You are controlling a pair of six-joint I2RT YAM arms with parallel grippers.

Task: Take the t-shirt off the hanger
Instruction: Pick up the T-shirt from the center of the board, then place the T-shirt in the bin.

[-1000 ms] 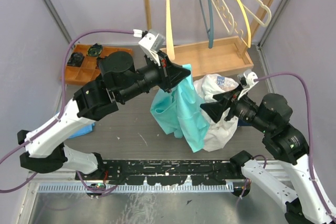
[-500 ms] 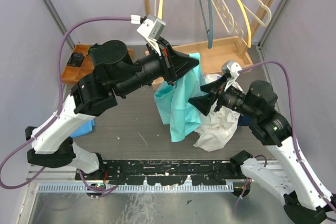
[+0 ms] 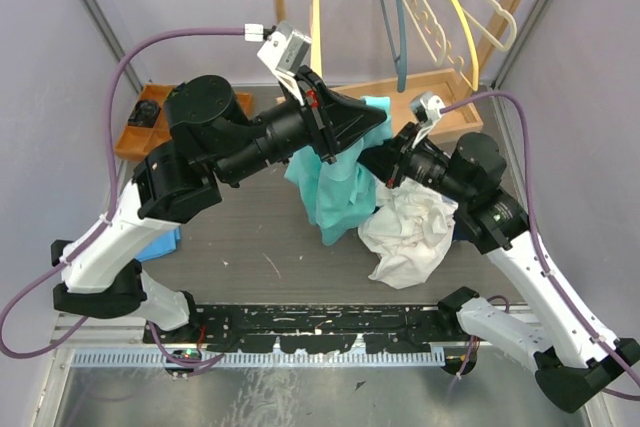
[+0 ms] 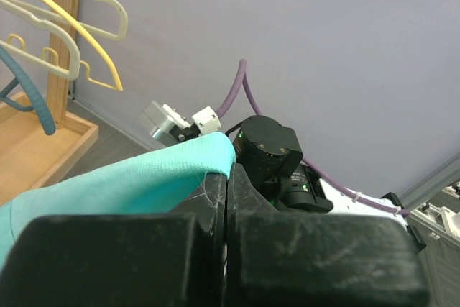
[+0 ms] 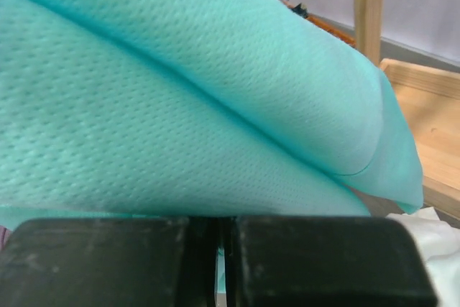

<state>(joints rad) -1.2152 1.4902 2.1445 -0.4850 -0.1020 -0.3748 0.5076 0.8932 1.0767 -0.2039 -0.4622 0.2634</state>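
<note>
Left claw (image 3: 376, 119) is clenched on the teal t-shirt (image 3: 335, 197), which hangs below it over the desk (image 3: 250, 237). Right claw (image 3: 368, 164), just beside the left one, is clamped shut and seems to pinch a fold of the cloth. The hanger is in view. Both grips look set. Next, the claws would likely need to draw apart to work the t-shirt free.

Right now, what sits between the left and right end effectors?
Only the teal t-shirt: its fabric spans from the left end effector to the right end effector, both shut on it. Top view shows it.
</note>
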